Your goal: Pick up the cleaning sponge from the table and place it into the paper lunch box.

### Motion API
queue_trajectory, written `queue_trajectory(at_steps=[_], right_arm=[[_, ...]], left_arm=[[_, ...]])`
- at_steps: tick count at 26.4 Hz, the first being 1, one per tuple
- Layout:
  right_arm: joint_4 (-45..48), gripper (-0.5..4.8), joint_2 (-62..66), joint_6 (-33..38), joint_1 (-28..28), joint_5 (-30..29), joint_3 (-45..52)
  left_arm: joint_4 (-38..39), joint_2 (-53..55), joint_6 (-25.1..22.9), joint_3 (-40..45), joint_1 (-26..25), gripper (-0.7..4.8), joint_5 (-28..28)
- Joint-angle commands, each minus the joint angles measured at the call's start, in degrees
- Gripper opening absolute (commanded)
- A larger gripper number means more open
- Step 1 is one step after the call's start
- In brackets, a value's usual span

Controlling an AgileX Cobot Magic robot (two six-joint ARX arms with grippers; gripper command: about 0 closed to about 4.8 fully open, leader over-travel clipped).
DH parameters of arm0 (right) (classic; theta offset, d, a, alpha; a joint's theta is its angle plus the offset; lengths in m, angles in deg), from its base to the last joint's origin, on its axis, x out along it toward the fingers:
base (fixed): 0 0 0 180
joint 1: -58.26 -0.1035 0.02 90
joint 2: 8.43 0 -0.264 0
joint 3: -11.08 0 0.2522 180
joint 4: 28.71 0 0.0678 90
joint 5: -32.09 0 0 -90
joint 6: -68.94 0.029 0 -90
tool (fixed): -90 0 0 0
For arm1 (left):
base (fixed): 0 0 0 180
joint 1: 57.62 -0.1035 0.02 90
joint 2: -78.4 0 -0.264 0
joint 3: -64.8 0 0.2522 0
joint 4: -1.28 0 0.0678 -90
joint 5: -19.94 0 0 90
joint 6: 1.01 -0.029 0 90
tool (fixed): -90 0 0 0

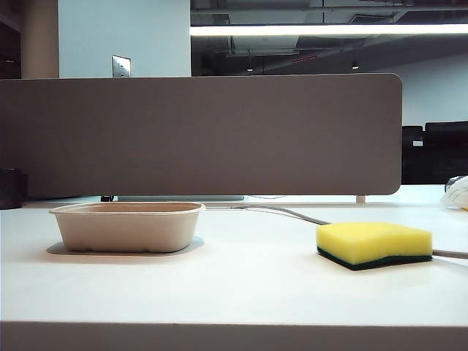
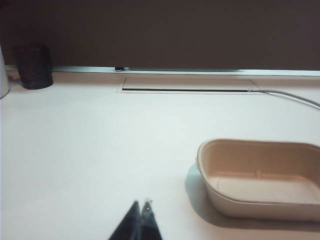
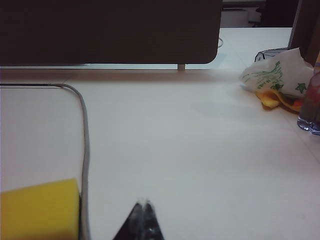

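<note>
The cleaning sponge (image 1: 374, 244) lies flat on the white table (image 1: 234, 292) at the right, yellow foam up and dark green layer underneath. The paper lunch box (image 1: 127, 226) stands empty at the left. Neither arm shows in the exterior view. In the left wrist view my left gripper (image 2: 141, 203) is shut and empty above bare table, with the lunch box (image 2: 260, 177) off to one side and apart from it. In the right wrist view my right gripper (image 3: 142, 203) is shut and empty; a corner of the sponge (image 3: 40, 210) lies beside it, not touching.
A grey cable (image 1: 292, 214) runs across the table behind the sponge and passes close by it (image 3: 85, 150). A dark partition (image 1: 197, 135) closes the back. A dark cup (image 2: 33, 66) stands far left; a crumpled bag (image 3: 275, 75) and a clear glass (image 3: 310, 107) sit far right.
</note>
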Motion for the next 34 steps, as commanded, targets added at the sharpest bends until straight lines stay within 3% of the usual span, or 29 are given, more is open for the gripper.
queue_trajectory(at_steps=[1, 8, 16, 18, 21, 22, 24, 25, 26, 29, 30, 32, 34], right_arm=[[0.7, -0.05, 0.0, 0.3, 0.0, 0.1, -0.3], [0.7, -0.05, 0.0, 0.3, 0.0, 0.0, -0.3], [0.7, -0.05, 0.0, 8.7, 0.0, -5.8, -0.3], [0.7, -0.05, 0.0, 16.0, 0.0, -9.5, -0.3], [-2.3, -0.06, 0.2, 28.7, -0.1, -20.8, -0.5], [-3.9, -0.05, 0.8, 29.9, -0.1, -29.0, -0.5], [-4.3, 0.02, 1.7, 30.3, -0.7, -39.8, -1.3], [-5.4, 0.14, 1.9, 30.2, -1.2, -40.2, -2.5], [-7.0, 0.83, 2.1, 29.3, -2.3, -38.4, -5.0], [-6.7, 2.18, 7.2, 25.9, -4.1, -35.2, -10.4], [-6.5, 3.71, 12.2, 23.2, -5.0, -34.7, -14.1], [-7.4, 4.73, 21.4, 16.3, -7.2, -34.7, -21.0], [-11.6, 4.79, 31.9, 6.1, -9.8, -33.9, -29.8]], left_arm=[[-0.4, 0.0, -0.1, -0.1, 0.0, -0.06, 0.0], [-0.4, 0.0, -0.1, -0.1, 1.6, -0.06, -0.5], [-0.4, 5.7, -0.1, -0.1, 22.0, -0.06, -0.6], [-0.4, 8.8, -0.1, -0.1, 27.1, -0.05, -0.6], [-0.4, 11.7, -0.1, -0.1, 31.9, -0.05, -0.6], [-0.4, 12.2, -0.1, -0.1, 33.7, -0.05, -0.6], [-0.5, 12.1, -0.1, -0.1, 35.9, -0.05, -0.6], [-0.4, 12.1, -0.1, -0.1, 36.6, -0.05, -0.6], [-0.4, 12.1, -0.1, -0.1, 37.6, -0.05, -0.6], [-0.4, 12.2, -0.1, -0.1, 38.5, -0.05, -0.6], [-0.4, 12.7, -0.1, -0.1, 38.7, -0.05, -0.6], [-0.5, 13.2, -0.1, -0.1, 39.8, -0.06, -1.0], [-0.4, 14.1, -0.1, -0.1, 41.1, -0.05, -1.0]])
